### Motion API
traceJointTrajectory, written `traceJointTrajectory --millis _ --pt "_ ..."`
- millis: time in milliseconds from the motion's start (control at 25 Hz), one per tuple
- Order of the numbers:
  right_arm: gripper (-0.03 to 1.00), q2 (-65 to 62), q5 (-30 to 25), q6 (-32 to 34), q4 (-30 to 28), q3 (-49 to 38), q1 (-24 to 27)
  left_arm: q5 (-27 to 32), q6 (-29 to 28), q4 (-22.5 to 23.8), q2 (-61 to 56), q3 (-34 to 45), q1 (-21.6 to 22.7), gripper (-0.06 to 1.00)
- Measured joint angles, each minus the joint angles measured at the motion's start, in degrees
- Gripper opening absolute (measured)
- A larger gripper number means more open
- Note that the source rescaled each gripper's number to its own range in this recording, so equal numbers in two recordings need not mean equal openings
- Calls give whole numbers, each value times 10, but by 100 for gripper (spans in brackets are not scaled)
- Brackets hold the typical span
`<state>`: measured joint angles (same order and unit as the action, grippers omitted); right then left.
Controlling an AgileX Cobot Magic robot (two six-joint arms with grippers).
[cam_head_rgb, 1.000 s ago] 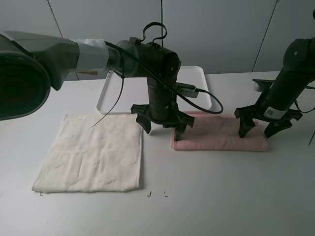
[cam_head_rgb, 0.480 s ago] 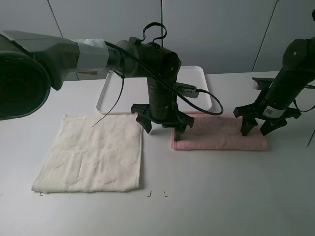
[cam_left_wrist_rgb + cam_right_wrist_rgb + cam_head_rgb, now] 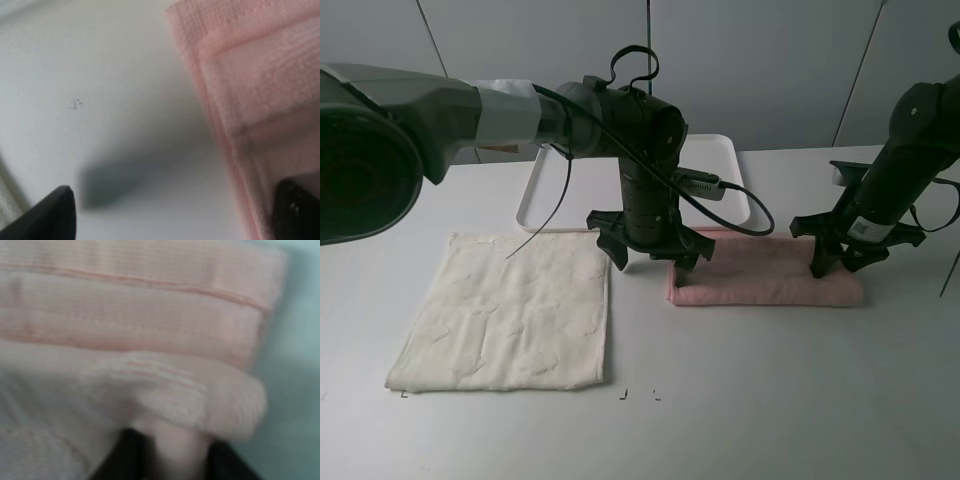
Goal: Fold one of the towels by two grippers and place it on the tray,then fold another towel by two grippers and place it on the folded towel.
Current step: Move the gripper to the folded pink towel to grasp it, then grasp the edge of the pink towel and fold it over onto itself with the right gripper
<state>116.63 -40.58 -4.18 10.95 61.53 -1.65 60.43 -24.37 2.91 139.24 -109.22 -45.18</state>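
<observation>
Change from a second ago: right gripper had its fingers splayed over the right end of the pink towel; they are now drawn narrow. Its arm has edged slightly left. In the right wrist view a bunched fold of pink cloth sits pinched between the two black fingers: grip on the towel.

Left gripper: unchanged, fingers spread wide, nothing between them. It stands at the towel's left end. In the left wrist view one fingertip is over bare table and the other is at the towel's layered edge.

Pink towel: folded into a long strip, flat on the white table, just near of the tray. Cannot tell whether it touches the rim.

Around: cream towel lies spread flat to the left, a gap of table between it and the pink one. The left arm and its cable cover the middle of the tray.
</observation>
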Motion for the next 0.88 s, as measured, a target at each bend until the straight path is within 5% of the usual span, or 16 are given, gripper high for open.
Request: traceJointTrajectory --millis 80,880 --pt "7 0 -2 -4 15 0 -1 0 1 0 0 0 0 100" --pt "6 -29 -79 -67 57 -6 0 5 6 3 0 0 0 100"
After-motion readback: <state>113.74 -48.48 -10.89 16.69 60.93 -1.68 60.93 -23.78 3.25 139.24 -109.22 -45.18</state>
